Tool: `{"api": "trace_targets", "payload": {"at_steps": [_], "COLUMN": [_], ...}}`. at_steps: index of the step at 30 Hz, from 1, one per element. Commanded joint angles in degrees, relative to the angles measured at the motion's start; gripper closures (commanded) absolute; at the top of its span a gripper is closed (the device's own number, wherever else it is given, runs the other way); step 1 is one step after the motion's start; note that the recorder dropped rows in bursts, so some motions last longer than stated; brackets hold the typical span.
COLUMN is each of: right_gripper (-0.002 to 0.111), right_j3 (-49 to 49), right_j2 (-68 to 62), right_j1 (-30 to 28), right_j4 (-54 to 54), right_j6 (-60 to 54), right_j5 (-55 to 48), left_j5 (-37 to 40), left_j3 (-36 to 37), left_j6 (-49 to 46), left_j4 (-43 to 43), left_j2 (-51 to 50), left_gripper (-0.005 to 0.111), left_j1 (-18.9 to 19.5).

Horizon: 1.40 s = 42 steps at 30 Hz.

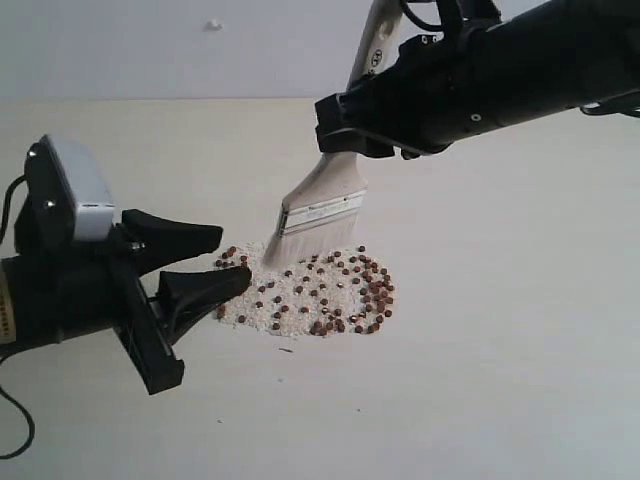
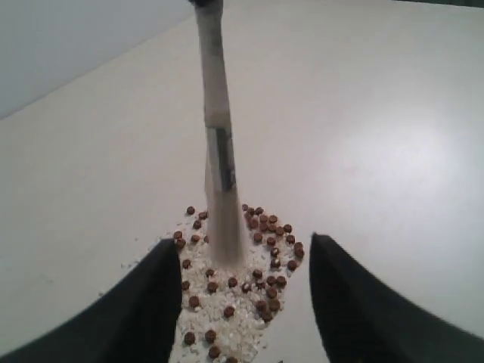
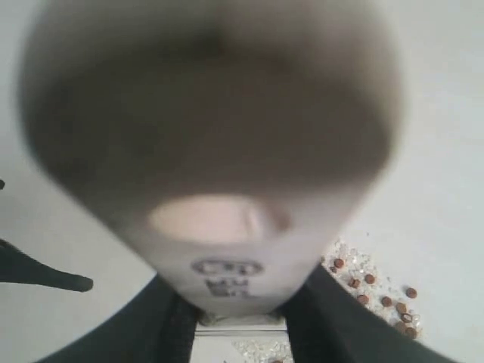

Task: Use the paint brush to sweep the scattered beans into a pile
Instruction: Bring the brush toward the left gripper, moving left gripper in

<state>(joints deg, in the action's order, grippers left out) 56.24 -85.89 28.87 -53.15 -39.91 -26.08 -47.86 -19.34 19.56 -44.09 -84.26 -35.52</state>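
Reddish-brown beans (image 1: 345, 290) lie gathered with fine white grains in a patch on the pale table (image 1: 520, 330). The paint brush (image 1: 322, 210) stands tilted, its off-white bristles touching the patch's back, left of centre. My right gripper (image 1: 350, 125) is shut on the brush's wooden handle (image 3: 227, 249), which fills the right wrist view. My left gripper (image 1: 215, 265) stands open at the patch's left edge with nothing between its fingers. The left wrist view shows the beans (image 2: 261, 291) and the brush (image 2: 219, 174) edge-on between its fingers (image 2: 151, 302).
White grains (image 1: 265, 305) are mixed through the beans. A pale wall (image 1: 150, 50) rises behind the table.
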Motion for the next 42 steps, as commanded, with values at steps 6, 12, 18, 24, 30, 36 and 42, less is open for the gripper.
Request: {"api": "trace_targets", "payload": {"at_steps": [6, 12, 18, 24, 30, 36, 42], "right_gripper": [0.108, 0.108, 0.108, 0.108, 0.108, 0.108, 0.108], "right_j3": [0.7, 0.82, 0.82, 0.82, 0.82, 0.82, 0.82], "right_j2": [-4.99, -5.13, -5.13, -5.13, -5.13, -5.13, -4.67], "right_j1": [-0.17, -0.17, -0.17, -0.17, -0.17, -0.17, -0.17], "right_j4": [-3.91, -5.62, -9.47, -9.9, -9.9, -9.9, -12.87], "right_j6": [-2.35, -3.77, -8.23, -9.45, -10.97, -10.97, -12.66], "right_j5": [3.9, 5.52, 3.69, 0.89, -0.63, -0.63, -1.31], "left_j5": [-4.94, -4.94, -4.75, -4.4, -4.4, -4.19, -4.31], "left_j3": [-4.21, -6.86, -9.52, -11.52, -11.91, -11.91, -12.19], "left_j6": [-3.18, -2.5, -2.87, -2.87, -2.76, -2.87, -2.87], "left_j4": [1.73, 1.36, 1.87, 2.76, 3.55, 4.61, 6.11], "left_j2": [-5.76, -8.13, -10.81, -12.89, -14.89, -15.77, -15.77], "left_gripper": [0.046, 0.046, 0.046, 0.046, 0.046, 0.046, 0.046], "left_j1": [0.09, -0.6, -2.97, -3.08, -3.08, -3.08, -3.08]}}
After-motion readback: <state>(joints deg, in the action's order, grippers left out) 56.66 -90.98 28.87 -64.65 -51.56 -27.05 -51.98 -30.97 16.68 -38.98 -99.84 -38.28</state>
